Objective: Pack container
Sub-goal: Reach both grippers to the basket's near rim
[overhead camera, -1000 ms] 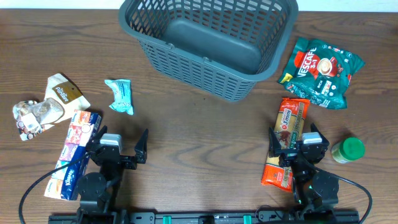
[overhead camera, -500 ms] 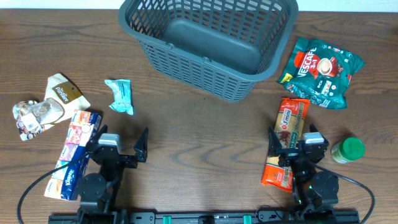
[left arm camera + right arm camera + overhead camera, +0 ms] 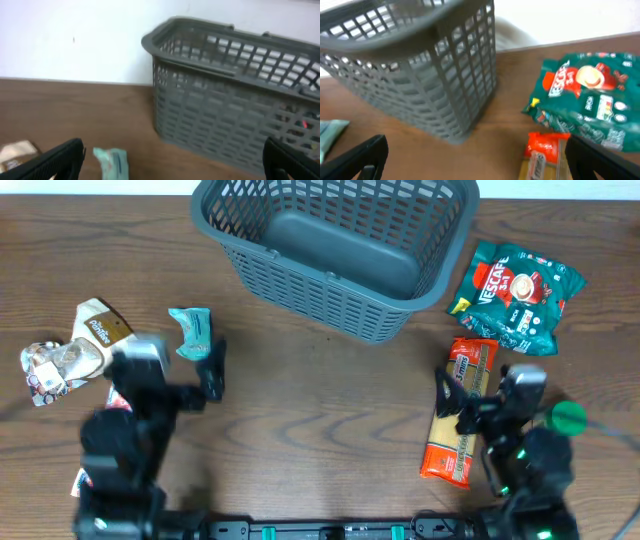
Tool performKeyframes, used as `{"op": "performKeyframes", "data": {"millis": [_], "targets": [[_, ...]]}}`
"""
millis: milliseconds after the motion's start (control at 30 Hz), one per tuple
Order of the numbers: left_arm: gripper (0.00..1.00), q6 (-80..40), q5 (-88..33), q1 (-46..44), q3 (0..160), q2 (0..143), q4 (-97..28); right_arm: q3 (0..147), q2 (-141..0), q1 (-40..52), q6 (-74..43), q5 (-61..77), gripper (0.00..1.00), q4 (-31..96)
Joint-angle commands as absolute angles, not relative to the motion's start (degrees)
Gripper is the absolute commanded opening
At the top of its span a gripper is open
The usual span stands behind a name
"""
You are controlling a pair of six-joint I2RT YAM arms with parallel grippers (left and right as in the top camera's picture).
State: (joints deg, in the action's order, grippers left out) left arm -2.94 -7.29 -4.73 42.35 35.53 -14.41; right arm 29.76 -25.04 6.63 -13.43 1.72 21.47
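Note:
The dark grey lattice container stands at the back centre, with nothing inside; it also shows in the left wrist view and the right wrist view. My left gripper is open and holds nothing, just in front of a small teal packet, which shows low in its wrist view. My right gripper is open and holds nothing, raised over the long orange packet, also in the right wrist view. A green Nescafe bag lies behind it.
A tan packet and a clear bag of sweets lie at the left. A tissue pack peeks out under the left arm. A green-lidded jar stands at the right.
Both arms have lifted and moved away from the front edge. The left gripper has gone towards the teal packet, the right one up over the orange packet. No object has moved.

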Motion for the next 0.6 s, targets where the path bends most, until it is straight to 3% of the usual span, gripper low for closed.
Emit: {"op": "performKeyframes", "data": {"millis": [0, 333, 467, 567], "targets": [[0.99, -1.54, -7.07, -4.91, 58.26, 46.13, -23.09, 44.38, -35.16, 5.93, -11.42, 2.17, 0.99, 28.67], [0.99, 5.96, -7.11, -4.91, 100.27, 69.12, -55.94, 97.38, -69.52, 5.93, -2.68, 3.33, 0.99, 68.88], [0.99, 5.34, -7.35, -4.91, 102.3, 69.82, -58.28, 106.76, -76.84, 6.04, -2.74, 3.51, 0.99, 78.04], [0.98, 5.34, -7.77, -4.91, 102.3, 69.71, -58.74, 106.83, -78.98, 6.02, -2.74, 3.49, 0.99, 78.02]]}}
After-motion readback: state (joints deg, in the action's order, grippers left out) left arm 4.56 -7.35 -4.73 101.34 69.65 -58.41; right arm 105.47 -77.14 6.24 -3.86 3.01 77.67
